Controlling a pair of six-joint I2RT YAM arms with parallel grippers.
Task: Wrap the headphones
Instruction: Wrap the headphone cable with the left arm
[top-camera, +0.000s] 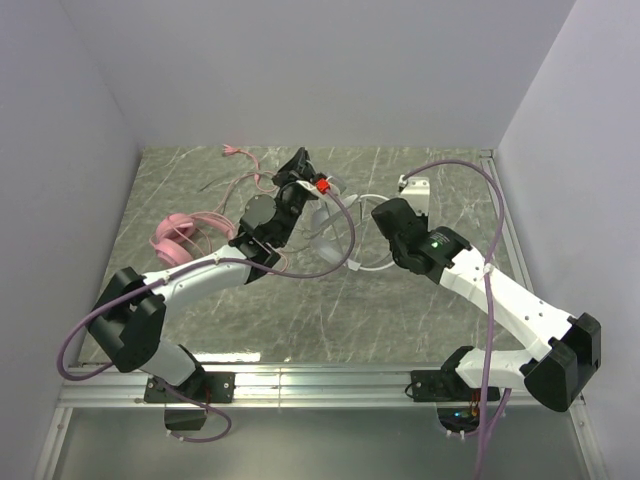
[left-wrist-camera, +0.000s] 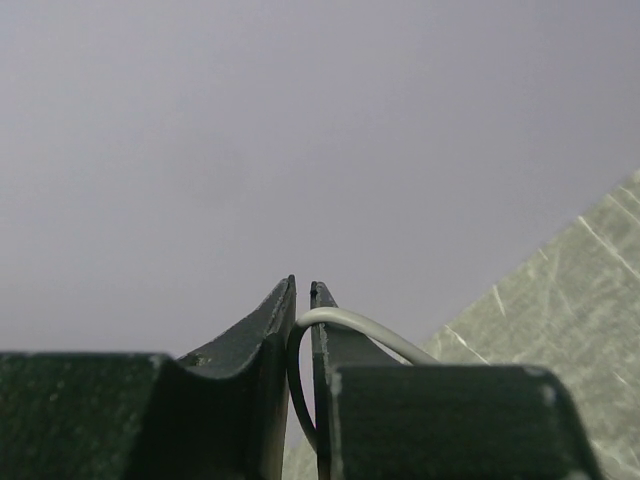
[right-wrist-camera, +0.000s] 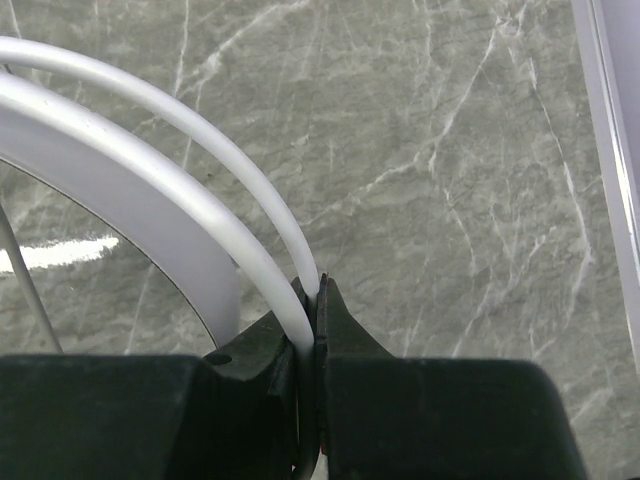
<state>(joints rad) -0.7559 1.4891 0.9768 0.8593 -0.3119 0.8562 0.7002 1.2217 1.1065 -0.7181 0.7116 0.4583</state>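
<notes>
While the right gripper (right-wrist-camera: 318, 285) is clamped tight on the thin headband (right-wrist-camera: 200, 205) of the white headphones (top-camera: 325, 240), that set sits in the middle of the table (top-camera: 400, 320), toward the far edge. Resting or lifted, I cannot tell. Left gripper (left-wrist-camera: 302, 285) is raised just beside it, jaws at a narrow slit with the thin cord (left-wrist-camera: 350, 320) looped through. Pinched or only threaded, cannot tell. Pink headphones (top-camera: 178, 240) lie near the left edge, with the pink cord (top-camera: 245, 165) trailing loose toward the far edge.

Handling guess: both sets are light, with springy plastic bands and soft padded cups that are poor to pinch. Cords are limp, thin and slippery, likely to slide out of a loose grip and tangle. Best hold looks like the band for anchoring and the cord close to the cup for winding.
</notes>
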